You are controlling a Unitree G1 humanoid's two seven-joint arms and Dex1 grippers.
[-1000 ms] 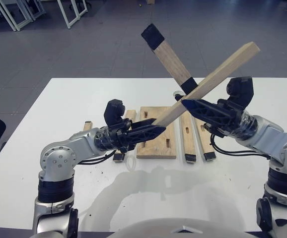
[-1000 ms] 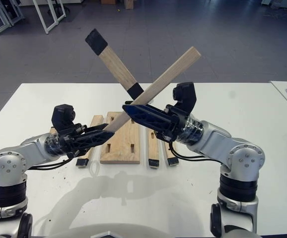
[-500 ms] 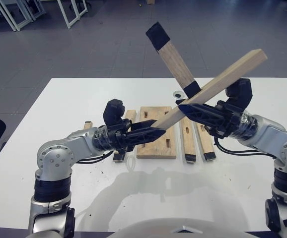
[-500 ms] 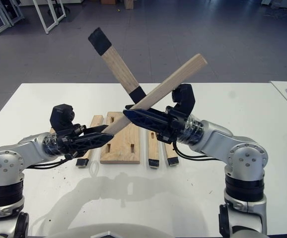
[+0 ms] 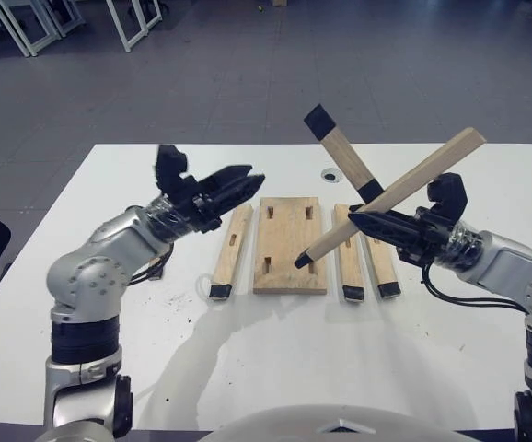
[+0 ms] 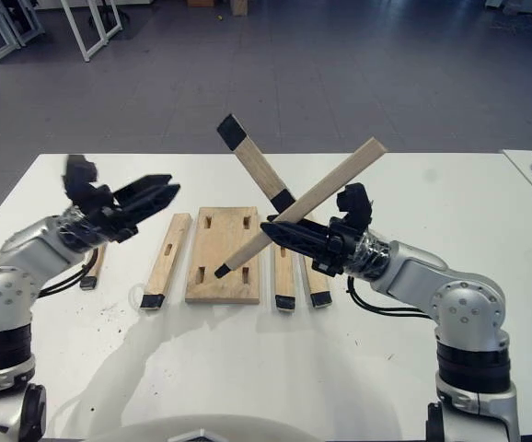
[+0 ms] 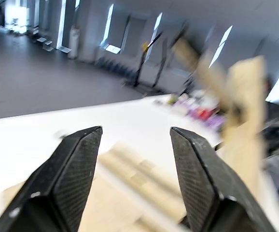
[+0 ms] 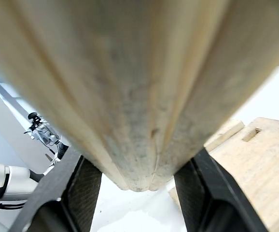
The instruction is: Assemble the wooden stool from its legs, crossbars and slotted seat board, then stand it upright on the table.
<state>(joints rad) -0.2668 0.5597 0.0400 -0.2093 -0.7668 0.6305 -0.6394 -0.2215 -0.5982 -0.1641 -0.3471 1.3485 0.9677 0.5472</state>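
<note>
Wooden stool barely begun: seat board lies flat mid-table, slots up, nothing fitted into it. Loose sticks lie flat beside it, one toward left edge, two toward right edge. Right gripper pinches long stick, raised on a slant, dark lower tip at board's near right corner, contact unclear. Black-capped stick is fitted into it. Left gripper spread, empty, raised left of parts. Nearly all fitting and standing upright left. No readable writing.
</note>
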